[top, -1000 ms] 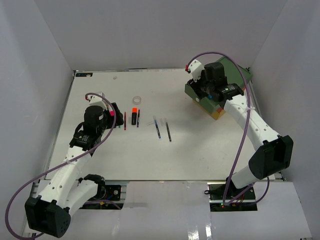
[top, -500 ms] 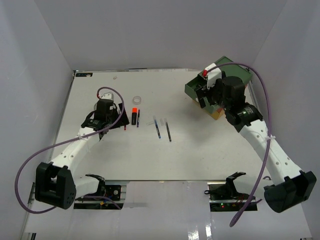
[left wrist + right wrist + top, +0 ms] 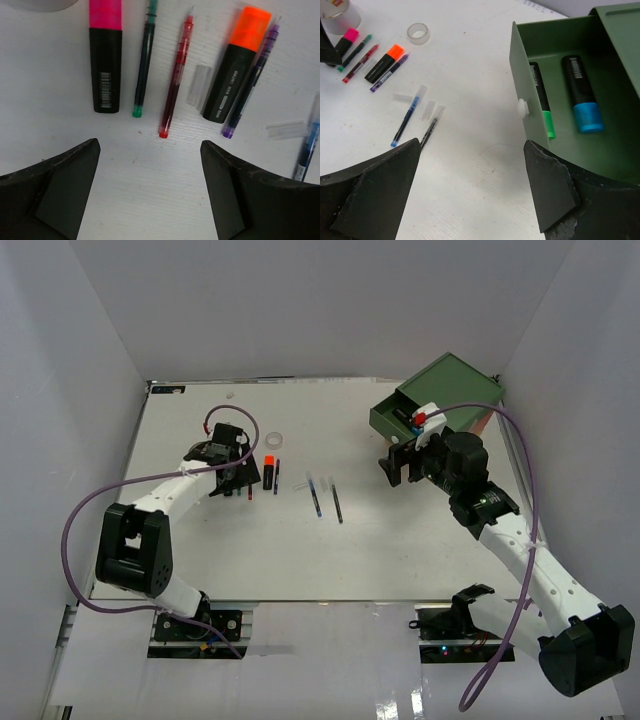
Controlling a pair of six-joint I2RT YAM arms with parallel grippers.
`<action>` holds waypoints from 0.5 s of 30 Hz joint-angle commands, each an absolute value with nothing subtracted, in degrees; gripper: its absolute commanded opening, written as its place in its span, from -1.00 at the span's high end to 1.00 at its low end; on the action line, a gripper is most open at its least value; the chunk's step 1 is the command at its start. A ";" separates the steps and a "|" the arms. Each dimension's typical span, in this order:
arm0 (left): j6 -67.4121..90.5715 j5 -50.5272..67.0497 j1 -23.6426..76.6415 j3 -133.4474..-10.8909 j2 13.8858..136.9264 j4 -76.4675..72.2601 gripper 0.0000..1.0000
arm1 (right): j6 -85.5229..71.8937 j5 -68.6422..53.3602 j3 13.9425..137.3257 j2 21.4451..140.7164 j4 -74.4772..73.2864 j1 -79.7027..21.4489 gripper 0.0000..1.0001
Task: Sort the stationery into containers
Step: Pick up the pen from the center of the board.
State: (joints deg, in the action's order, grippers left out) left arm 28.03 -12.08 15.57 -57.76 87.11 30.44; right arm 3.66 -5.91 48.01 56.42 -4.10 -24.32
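The fingers (image 3: 60, 195) of my left gripper (image 3: 150, 205) are spread and empty, hovering just short of the green and red pens, left of the orange-capped marker (image 3: 235, 70). Left of it lie the pink-capped marker (image 3: 105, 60), a green pen (image 3: 144, 60) and a red pen (image 3: 175, 80). Well right of that marker my right gripper (image 3: 470, 200) hangs wide and empty near the pulled-out green drawer (image 3: 517, 65), which holds a green-capped marker (image 3: 541, 102) and a blue-capped marker (image 3: 582, 95).

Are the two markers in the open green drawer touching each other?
Apart. The right wrist view shows the green-capped marker and the blue-capped marker lying side by side in the green drawer, with bare drawer floor between them.
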 commanded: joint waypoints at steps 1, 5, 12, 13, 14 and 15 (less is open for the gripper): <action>30.41 -16.35 13.37 -58.27 87.36 32.08 -0.84 | 1.49 -9.58 47.20 54.76 1.49 -24.08 -0.80; 31.03 -15.56 10.29 -58.27 88.85 31.64 -0.75 | 1.49 -10.28 46.58 54.41 1.67 -24.08 -0.80; 29.62 -13.80 8.61 -59.59 91.84 29.44 -0.59 | 1.41 -10.81 46.14 54.40 1.67 -23.99 -0.80; 29.45 -14.06 8.53 -60.29 92.54 29.44 -0.58 | 1.49 -10.72 46.23 54.58 1.32 -23.99 -0.81; 29.27 -14.24 8.35 -60.55 93.85 29.44 -0.55 | 1.58 -10.81 46.58 54.49 1.06 -24.08 -0.80; 29.18 -14.24 8.09 -60.73 94.48 29.44 -0.52 | 1.67 -10.81 46.76 54.49 0.88 -24.08 -0.80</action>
State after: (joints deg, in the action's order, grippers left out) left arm 29.78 -14.15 8.40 -58.46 93.30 30.74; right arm 1.89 -9.82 46.13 55.20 -1.34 -24.34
